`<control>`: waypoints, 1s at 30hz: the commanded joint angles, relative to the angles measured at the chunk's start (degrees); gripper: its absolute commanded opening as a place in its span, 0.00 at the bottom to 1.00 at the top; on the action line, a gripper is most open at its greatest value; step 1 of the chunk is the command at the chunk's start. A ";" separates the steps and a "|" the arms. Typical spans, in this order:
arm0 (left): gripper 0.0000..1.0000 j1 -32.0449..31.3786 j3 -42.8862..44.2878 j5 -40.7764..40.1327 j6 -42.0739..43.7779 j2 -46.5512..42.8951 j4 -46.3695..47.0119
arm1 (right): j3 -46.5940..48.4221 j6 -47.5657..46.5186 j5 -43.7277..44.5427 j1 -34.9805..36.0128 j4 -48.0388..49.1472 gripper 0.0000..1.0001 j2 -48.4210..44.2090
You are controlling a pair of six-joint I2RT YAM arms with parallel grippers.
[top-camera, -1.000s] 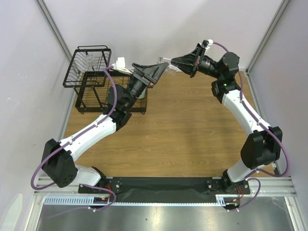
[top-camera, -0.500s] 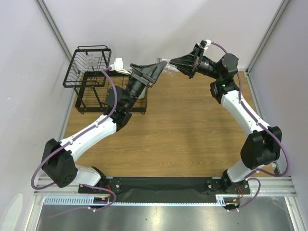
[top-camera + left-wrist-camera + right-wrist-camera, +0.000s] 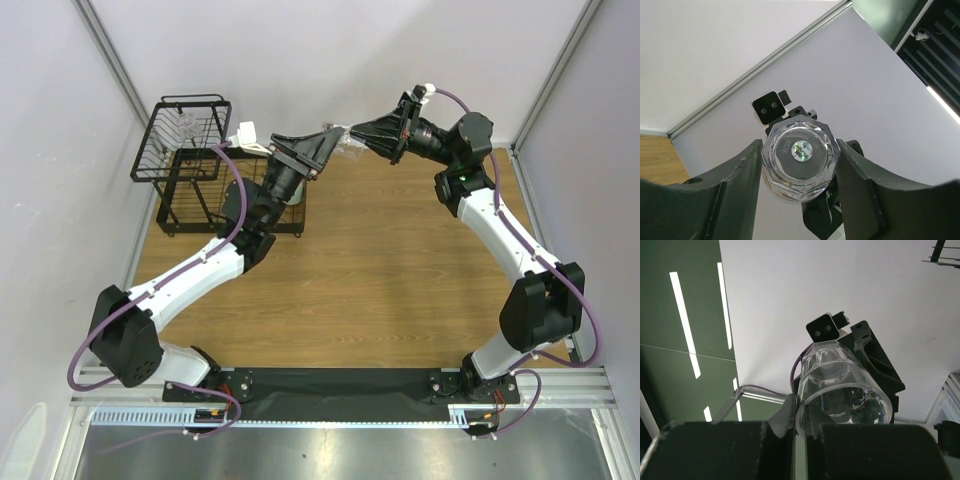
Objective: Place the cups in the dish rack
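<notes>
A clear glass cup (image 3: 346, 134) is held in the air between both grippers, above the back of the table. My right gripper (image 3: 354, 131) is shut on its rim, one finger inside and one outside; the cup (image 3: 840, 390) shows mouth-on in the right wrist view. My left gripper (image 3: 336, 140) has its fingers (image 3: 742, 182) against both sides of the cup's octagonal base (image 3: 797, 155). The black wire dish rack (image 3: 165, 175) stands at the far left, with another clear cup (image 3: 186, 126) in its raised basket. A pale green tumbler (image 3: 294, 198) sits partly hidden behind my left arm.
Grey walls close in the left, back and right sides. The rack's low tray (image 3: 285, 228) lies under my left forearm. Bare wooden tabletop (image 3: 380, 270) spreads across the middle and right.
My left gripper has closed on the base of the cup that the right gripper holds. The right gripper has shifted slightly left.
</notes>
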 commanded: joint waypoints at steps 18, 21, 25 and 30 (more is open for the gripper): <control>0.00 7.82 14.41 -4.85 38.21 -5.20 -36.49 | 14.05 -47.39 -3.69 -14.43 -65.39 1.00 -6.31; 0.00 10.54 19.16 -11.44 47.27 -3.36 -44.84 | 14.49 -51.63 -3.60 -17.25 -71.15 1.00 -7.20; 0.00 16.60 20.58 -18.13 54.23 -2.64 -47.69 | 17.82 -52.33 -4.48 -17.25 -72.11 1.00 -6.06; 0.00 25.57 20.84 -18.93 57.83 -0.98 -46.72 | 19.94 -53.30 -4.39 -17.25 -73.52 1.00 -4.13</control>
